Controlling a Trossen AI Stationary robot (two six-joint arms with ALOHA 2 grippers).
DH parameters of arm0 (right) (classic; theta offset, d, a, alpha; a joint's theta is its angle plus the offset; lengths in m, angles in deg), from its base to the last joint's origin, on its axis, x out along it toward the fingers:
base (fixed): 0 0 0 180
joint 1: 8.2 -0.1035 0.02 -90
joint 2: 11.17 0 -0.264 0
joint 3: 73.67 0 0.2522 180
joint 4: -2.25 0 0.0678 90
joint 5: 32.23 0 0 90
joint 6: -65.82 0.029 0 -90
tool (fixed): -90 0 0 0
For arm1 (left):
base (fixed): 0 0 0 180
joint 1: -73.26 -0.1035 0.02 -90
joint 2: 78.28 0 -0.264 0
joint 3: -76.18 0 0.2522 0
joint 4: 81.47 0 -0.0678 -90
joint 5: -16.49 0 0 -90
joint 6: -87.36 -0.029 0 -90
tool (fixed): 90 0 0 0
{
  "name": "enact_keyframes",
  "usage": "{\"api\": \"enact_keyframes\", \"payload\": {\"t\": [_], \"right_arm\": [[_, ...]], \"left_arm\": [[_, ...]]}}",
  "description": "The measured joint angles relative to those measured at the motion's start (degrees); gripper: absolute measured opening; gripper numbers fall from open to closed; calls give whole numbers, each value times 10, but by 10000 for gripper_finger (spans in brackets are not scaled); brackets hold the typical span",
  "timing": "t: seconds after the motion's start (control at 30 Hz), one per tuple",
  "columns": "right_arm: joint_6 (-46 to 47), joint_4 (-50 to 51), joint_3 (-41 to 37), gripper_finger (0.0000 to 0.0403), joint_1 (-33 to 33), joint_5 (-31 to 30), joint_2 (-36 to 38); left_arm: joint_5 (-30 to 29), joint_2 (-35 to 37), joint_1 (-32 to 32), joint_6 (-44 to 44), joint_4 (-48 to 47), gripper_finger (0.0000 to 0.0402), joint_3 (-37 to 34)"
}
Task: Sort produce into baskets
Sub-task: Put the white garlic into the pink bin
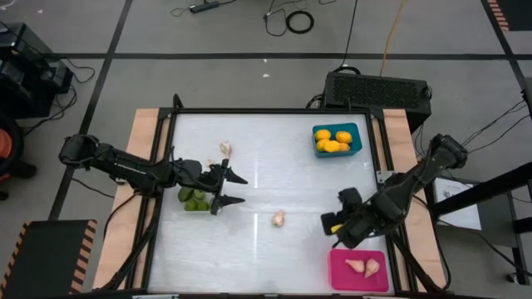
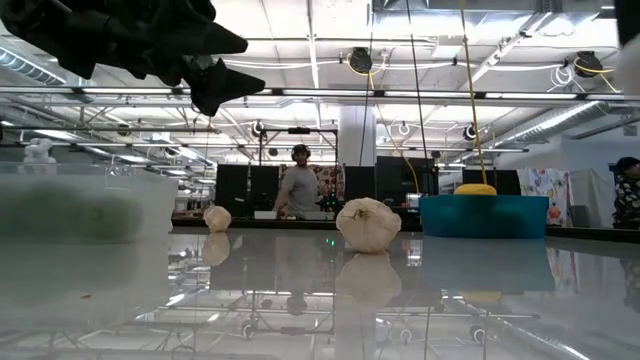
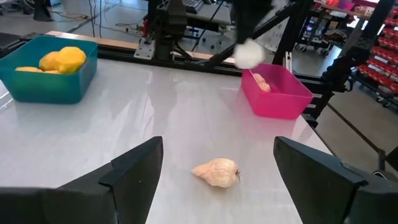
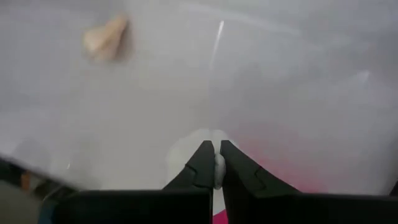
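My right gripper [image 4: 215, 163] has its jaws pinched nearly together on a small pale piece [image 4: 218, 167], seemingly a garlic piece, which hangs round and white below the fingertips. In the high view this gripper [image 1: 334, 224] hangs just beyond the far left corner of the pink basket [image 1: 358, 282], which holds two garlic pieces [image 1: 363, 267].

My left gripper [image 1: 233, 188] has its jaws spread wide and empty, fingers [image 3: 134, 168] apart over the bare table [image 1: 274, 166]. It sits just beside the clear basket [image 1: 194, 199], which holds the green pieces [image 1: 194, 198]; in the low view that basket [image 2: 85, 205] shows as a whitish wall with green behind it.

One loose garlic piece [image 1: 278, 218] lies on the table between my two grippers, ahead of the left fingers [image 3: 216, 172]. A second loose garlic piece [image 1: 225, 149] lies near the left gripper, toward the far side.

The teal basket [image 1: 337, 139] stands at the far right corner with the yellow-orange pieces [image 1: 332, 141] inside.

A person [image 2: 299, 185] stands in the room beyond the table.
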Motion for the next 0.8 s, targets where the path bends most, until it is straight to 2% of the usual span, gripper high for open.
{"api": "enact_keyframes", "payload": {"t": [0.23, 0.47, 0.63, 0.8], "right_arm": [[0, 3, 118, 4, -34, 120, -111], [3, 14, 132, 4, -74, 188, -175], [2, 19, 132, 12, -96, 200, -198], [2, 28, 132, 42, -102, 197, -204]], "left_arm": [[2, 0, 0, -3, -3, 313, 0], [2, 0, 0, 0, -5, 312, 0], [2, 0, 0, 1, -6, 312, 0], [2, 0, 0, 1, -7, 312, 0]]}}
